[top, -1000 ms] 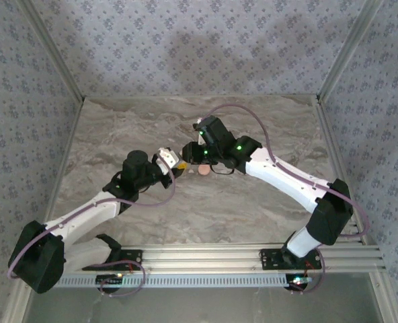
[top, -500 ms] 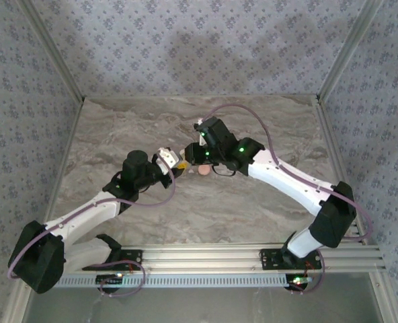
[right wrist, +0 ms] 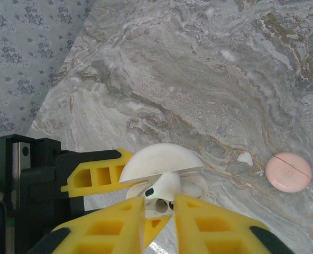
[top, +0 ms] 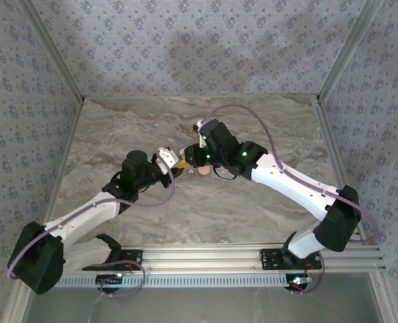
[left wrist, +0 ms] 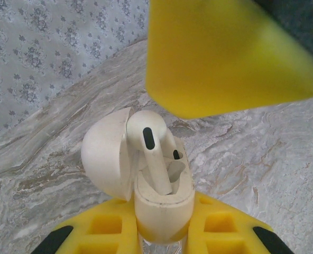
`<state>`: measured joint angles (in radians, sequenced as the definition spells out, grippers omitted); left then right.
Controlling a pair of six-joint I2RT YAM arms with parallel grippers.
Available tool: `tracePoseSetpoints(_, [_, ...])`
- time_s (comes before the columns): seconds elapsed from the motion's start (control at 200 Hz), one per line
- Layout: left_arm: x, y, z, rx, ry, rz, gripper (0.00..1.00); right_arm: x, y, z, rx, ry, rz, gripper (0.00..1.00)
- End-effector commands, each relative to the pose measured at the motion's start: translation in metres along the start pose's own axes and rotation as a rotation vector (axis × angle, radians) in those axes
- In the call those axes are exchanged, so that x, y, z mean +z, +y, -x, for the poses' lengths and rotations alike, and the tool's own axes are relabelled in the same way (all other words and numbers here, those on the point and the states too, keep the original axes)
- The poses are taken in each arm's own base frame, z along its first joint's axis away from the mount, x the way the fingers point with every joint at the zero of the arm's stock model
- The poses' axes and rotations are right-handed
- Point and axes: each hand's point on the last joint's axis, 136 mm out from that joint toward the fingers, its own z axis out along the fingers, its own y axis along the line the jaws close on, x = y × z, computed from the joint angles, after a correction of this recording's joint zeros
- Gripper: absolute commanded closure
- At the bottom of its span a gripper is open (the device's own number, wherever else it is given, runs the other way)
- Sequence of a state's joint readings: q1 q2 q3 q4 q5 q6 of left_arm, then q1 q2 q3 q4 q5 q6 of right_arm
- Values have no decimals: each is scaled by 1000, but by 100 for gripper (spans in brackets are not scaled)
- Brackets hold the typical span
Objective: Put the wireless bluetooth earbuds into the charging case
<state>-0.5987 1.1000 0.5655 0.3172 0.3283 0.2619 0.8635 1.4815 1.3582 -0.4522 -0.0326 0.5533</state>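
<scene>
Cream, dark-spotted earbud in case

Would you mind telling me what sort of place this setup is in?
Probably a purpose-built robot test booth, not a home: aluminium frame rails, floral backdrop panels as walls, and a marble-pattern tabletop.

White charging case open, earbud upright, half inside

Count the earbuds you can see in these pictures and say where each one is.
2 for sure: one earbud stands stem-down in the open charging case, the other behind it. A small white piece on the table beside the pink puck may be a third; too small to tell.
</scene>
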Motion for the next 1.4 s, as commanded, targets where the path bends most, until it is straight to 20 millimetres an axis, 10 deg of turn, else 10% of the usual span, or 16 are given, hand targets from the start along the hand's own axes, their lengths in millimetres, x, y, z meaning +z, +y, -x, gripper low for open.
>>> tracePoseSetpoints(0.0, [-4, -2, 21, 29, -66, -6, 87, -8, 2, 8, 15, -28, 17, 73])
tracePoseSetpoints(1.394, [-6, -4, 27, 34, -74, -20, 87, 21, 9, 9, 40, 25, 49, 71])
